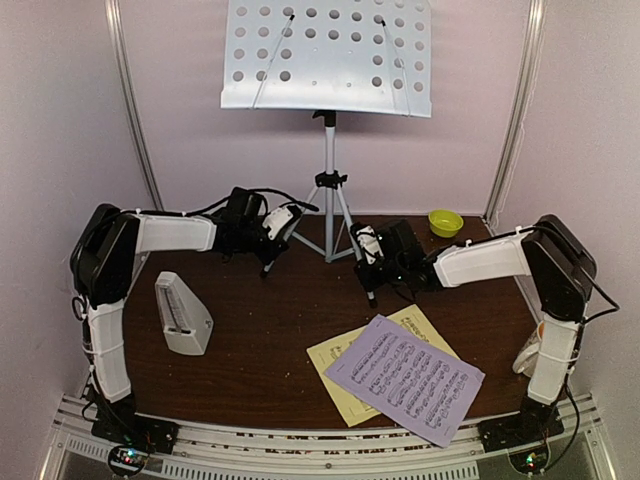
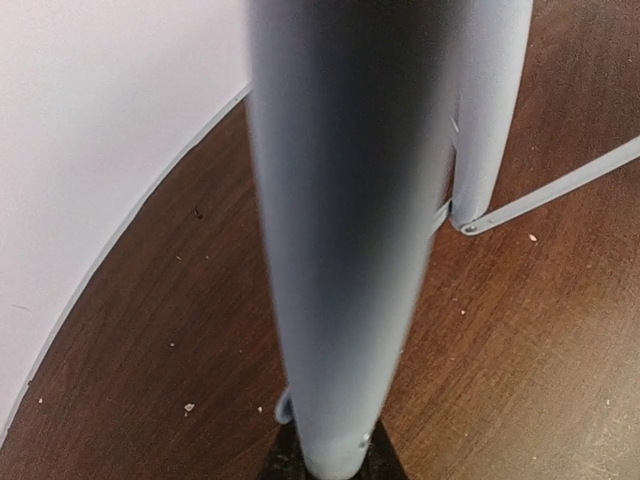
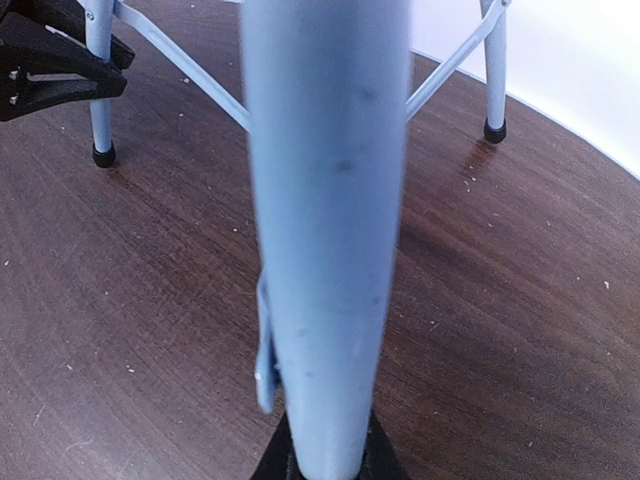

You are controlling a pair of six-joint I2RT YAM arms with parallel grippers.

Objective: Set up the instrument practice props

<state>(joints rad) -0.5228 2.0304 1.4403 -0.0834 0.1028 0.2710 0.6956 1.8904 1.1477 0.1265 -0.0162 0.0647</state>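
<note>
The music stand stands at the back centre, its grey perforated desk [image 1: 325, 55] on a silver tripod [image 1: 328, 190]. My left gripper [image 1: 278, 228] is shut on the tripod's left leg [image 2: 340, 250], which fills the left wrist view between the black fingertips [image 2: 285, 462]. The right gripper [image 1: 368, 252] is shut on the right leg [image 3: 325, 200] in the same way. A light grey pyramid metronome [image 1: 183, 315] stands upright at the left. At the front right the lilac sheet-music page [image 1: 405, 378] lies on top of the pale yellow page [image 1: 340, 385].
A small green bowl [image 1: 445, 222] sits at the back right corner. A pale object [image 1: 524, 358] is partly hidden behind the right arm at the table's right edge. Walls close in on three sides. The tripod's other feet [image 3: 492, 128] rest on the brown tabletop [image 1: 270, 340].
</note>
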